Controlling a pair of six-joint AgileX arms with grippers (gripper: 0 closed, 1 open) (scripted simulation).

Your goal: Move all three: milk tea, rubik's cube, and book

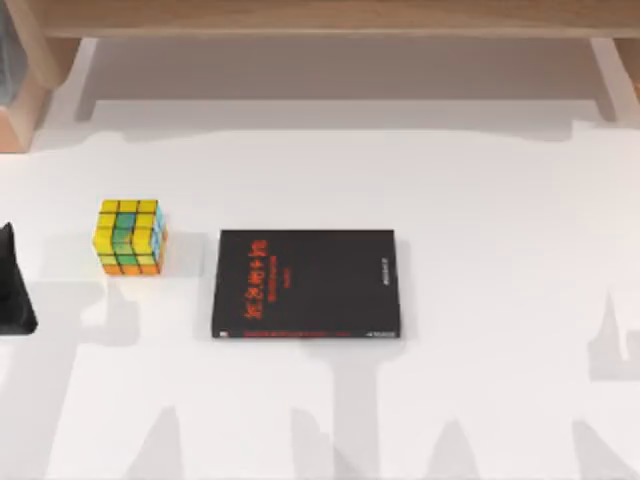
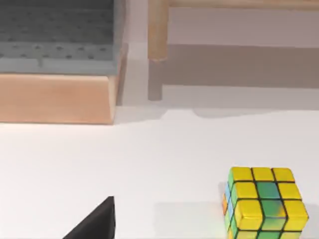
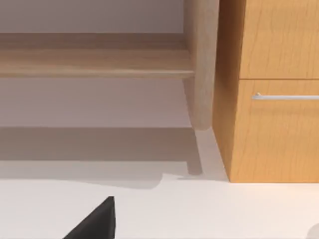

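The rubik's cube point(image 1: 130, 237), mostly yellow with green and orange squares, stands on the white table at the left. It also shows in the left wrist view point(image 2: 264, 204). To its right, a small gap away, the book point(image 1: 306, 283) lies flat with its black cover and red characters up. My left gripper point(image 1: 14, 290) is a black shape at the table's left edge, left of the cube and apart from it. A black part of it shows in its wrist view point(image 2: 94, 223). A black part of my right gripper point(image 3: 94, 223) hangs over bare table. The milk tea is out of view.
A wooden shelf frame point(image 1: 320, 20) runs along the back, with a leg point(image 2: 157, 30) beyond the cube. A wooden box with a grey perforated mat point(image 2: 55, 45) sits at the back left. A wooden cabinet with a drawer handle point(image 3: 279, 97) stands by the right arm.
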